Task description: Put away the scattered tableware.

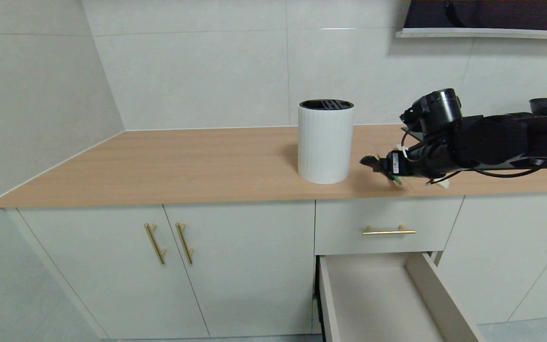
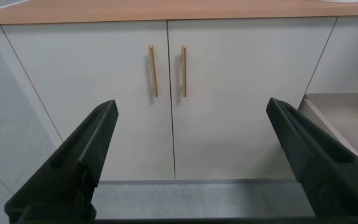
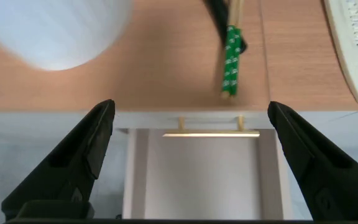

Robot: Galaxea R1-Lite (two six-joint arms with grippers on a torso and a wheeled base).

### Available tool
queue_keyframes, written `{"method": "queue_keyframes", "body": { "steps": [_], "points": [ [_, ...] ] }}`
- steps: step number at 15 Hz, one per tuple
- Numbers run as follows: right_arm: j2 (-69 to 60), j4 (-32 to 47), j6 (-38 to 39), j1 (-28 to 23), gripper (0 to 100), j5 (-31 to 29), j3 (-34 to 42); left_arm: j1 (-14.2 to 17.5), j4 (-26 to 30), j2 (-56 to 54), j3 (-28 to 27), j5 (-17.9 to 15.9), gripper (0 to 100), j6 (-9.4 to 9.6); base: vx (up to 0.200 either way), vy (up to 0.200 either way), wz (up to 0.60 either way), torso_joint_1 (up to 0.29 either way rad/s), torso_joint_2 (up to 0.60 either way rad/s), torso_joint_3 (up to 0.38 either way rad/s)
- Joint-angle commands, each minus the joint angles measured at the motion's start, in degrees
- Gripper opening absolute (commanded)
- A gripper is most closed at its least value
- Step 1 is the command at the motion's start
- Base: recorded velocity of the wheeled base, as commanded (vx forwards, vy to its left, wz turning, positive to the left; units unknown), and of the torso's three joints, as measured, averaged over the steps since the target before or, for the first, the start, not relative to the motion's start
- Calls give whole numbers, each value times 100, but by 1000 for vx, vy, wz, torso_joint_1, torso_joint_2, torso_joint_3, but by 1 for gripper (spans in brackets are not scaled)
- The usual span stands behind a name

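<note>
Wood-grain bench (image 1: 183,161) carried the work, with pale cabinet doors (image 2: 166,93) below it at the left. The left gripper (image 2: 191,163) hung low in front of those doors, facing them, with its fingers wide apart and nothing between them.

Further right stood a white ribbed holder (image 1: 325,142) with a slotted dark top, upright on the bench. Just beside it, the right gripper (image 1: 372,163) lay close over the bench near the front edge. The right arm reached in nearly level from the right and pointed toward the holder. Its fingers were spread, gripping nothing. The chopsticks (image 3: 230,68), green-patterned at one end, lay flat on the bench ahead of those fingers, not between them.

Below, an open drawer (image 1: 378,304) stood pulled out.

The step in hand looked like the approach to the chopsticks. The next move would likely call for straddling them with the fingers, closing low against the wood, then lifting toward the holder or the drawer.
</note>
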Motion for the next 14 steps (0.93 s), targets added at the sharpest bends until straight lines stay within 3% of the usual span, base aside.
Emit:
{"method": "queue_keyframes", "body": {
  "steps": [1,14],
  "points": [
    [303,23,2,-136,100,-16,-179,2,2,2,0,1,100,0,0,0,0,0,0,0],
    [856,32,-7,-320,100,-140,-531,2,2,2,0,1,100,0,0,0,0,0,0,0]
  ]
}}
